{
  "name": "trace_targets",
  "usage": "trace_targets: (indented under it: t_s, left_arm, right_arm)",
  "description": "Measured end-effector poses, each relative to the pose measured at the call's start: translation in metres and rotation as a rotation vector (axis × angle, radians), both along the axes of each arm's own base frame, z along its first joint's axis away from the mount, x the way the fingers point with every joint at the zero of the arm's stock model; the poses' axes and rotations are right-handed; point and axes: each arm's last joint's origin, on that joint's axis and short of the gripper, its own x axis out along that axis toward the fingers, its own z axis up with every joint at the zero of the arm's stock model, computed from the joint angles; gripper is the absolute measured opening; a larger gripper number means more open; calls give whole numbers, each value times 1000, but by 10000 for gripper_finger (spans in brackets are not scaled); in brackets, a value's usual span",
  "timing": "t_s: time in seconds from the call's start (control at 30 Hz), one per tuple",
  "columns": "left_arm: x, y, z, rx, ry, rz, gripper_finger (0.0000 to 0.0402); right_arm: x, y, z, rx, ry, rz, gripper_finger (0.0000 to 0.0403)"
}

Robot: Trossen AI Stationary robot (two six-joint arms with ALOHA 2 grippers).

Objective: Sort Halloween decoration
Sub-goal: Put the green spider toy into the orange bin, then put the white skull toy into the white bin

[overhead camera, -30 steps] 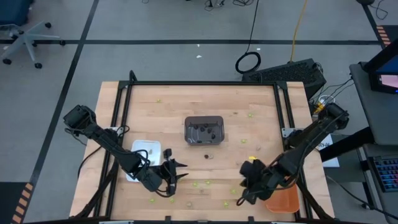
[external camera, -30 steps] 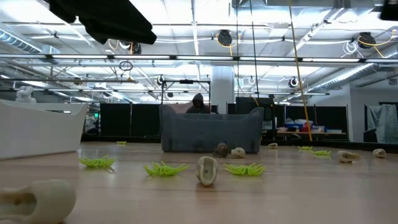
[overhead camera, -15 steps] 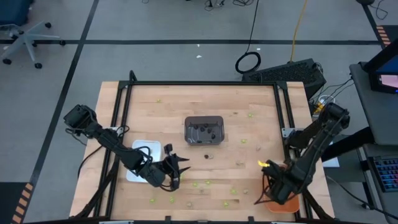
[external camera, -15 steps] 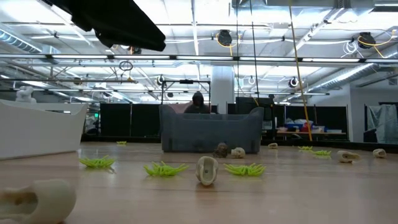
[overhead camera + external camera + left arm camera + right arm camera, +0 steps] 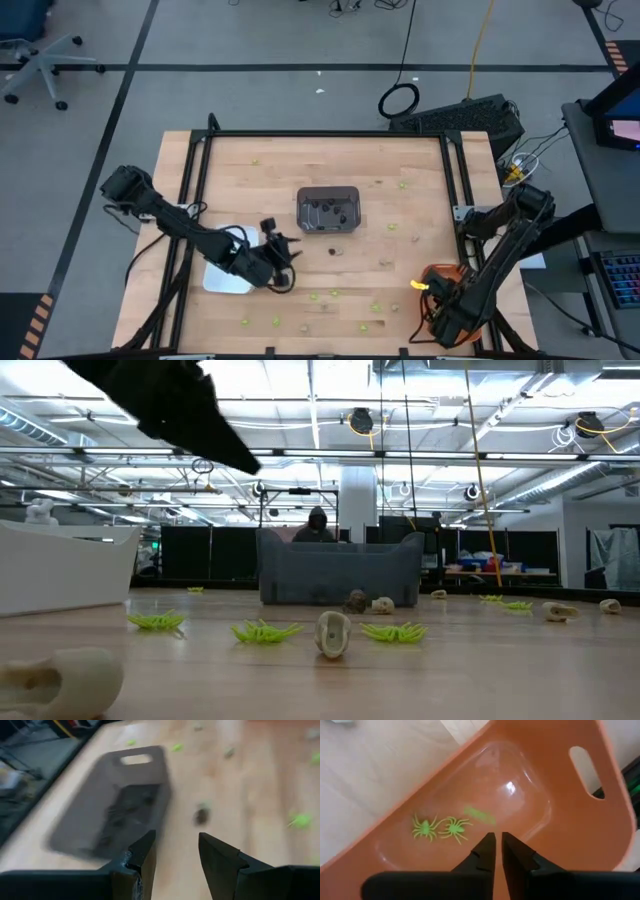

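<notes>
Tiny lime-green spiders [image 5: 265, 631], tan skulls [image 5: 333, 633] and dark bits [image 5: 335, 251] lie scattered on the wooden table. My right gripper [image 5: 497, 845] points down over the orange tray [image 5: 600, 820] at the near right corner. Its fingertips stand a slit apart with nothing between them. Two green spiders [image 5: 440, 827] and a blurred green one [image 5: 479, 815] are in that tray. My left gripper [image 5: 175, 855] is open and empty, above the table left of centre [image 5: 280, 250]. It faces the dark grey tray [image 5: 115, 800] and a dark trinket [image 5: 202, 814].
The dark grey tray [image 5: 328, 209] sits mid-table with dark pieces inside. A white tray [image 5: 222, 278] lies near the left edge, partly under my left arm. Loose spiders [image 5: 322, 296] dot the near strip. Black frame rails [image 5: 190, 200] run along the table's sides.
My right gripper has gone toward the near right corner and down, tipping from a slant to pointing down over the orange tray. My left gripper has moved toward the far edge, nearer the dark grey tray, and has turned a little.
</notes>
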Motion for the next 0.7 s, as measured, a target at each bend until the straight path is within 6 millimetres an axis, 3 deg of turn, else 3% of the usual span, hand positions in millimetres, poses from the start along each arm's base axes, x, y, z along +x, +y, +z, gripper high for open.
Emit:
trace_targets:
  t_s: [0.13, 0.23, 0.37, 0.5, 0.7]
  left_arm:
    - [-21, 19, 30, 67, 46, 93, 145]
    - [-36, 34, 59, 48, -16, 134, 145]
    - [-52, 49, 83, 25, -83, 146, 145]
    - [-60, 54, 86, 17, -94, 155, 145]
    - [-66, 58, 66, 44, -49, 218, 145]
  right_arm:
    - [-2, 3, -4, -18, 8, -2, 63]
    - [-6, 3, -3, -29, 14, 7, 91]
    - [-11, -1, 5, -33, 9, -15, 115]
    - [-13, -4, 23, -24, -43, -17, 120]
    - [-2, -18, 51, -129, -312, 5, 113]
